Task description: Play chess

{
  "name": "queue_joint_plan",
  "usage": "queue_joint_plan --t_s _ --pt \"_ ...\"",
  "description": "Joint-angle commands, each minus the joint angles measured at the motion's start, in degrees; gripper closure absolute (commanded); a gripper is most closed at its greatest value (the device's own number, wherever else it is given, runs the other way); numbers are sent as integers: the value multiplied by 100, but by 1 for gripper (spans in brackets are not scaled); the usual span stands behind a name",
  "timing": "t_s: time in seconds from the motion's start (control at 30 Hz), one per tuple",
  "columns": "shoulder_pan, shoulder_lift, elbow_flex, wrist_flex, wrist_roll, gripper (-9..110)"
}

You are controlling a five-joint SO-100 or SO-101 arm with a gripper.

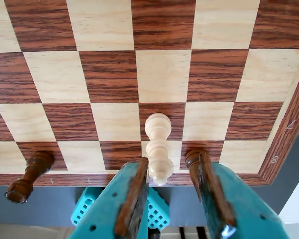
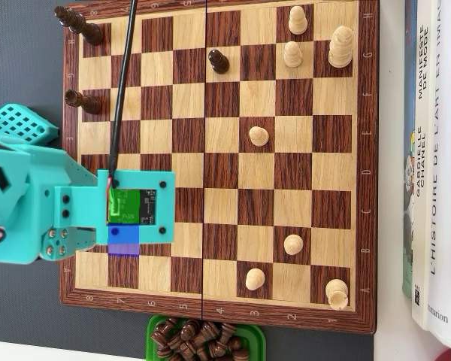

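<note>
Setting: a domestic or hobby desk. Evidence, overhead view: a wooden chessboard (image 2: 218, 162) lies on a dark grey mat (image 2: 26, 60). Stacked French-titled books (image 2: 436, 150) sit right of the board. A green tray (image 2: 154, 331) of dark pieces sits below its edge.

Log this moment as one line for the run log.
hand: open, around light wooden chess piece | piece: upright at the wooden chessboard edge | grasp: not closed yet

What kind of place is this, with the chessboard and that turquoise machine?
Probably a home desk or hobby corner, not a factory. A wooden chessboard lies on a dark mat, books are beside it, and a green tray holds captured dark pieces.
</note>
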Motion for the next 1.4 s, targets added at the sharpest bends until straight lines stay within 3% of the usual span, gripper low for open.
queue_joint_plan --t_s 0.0,0.6,1.1,1.37 --pt "-26 264 -290 0 44 86" --pt "-431 1978 -141 -334 352 86" --pt "-1134 3542 1494 -2654 861 86" --pt "-1503 4509 2742 -4808 1195 86"
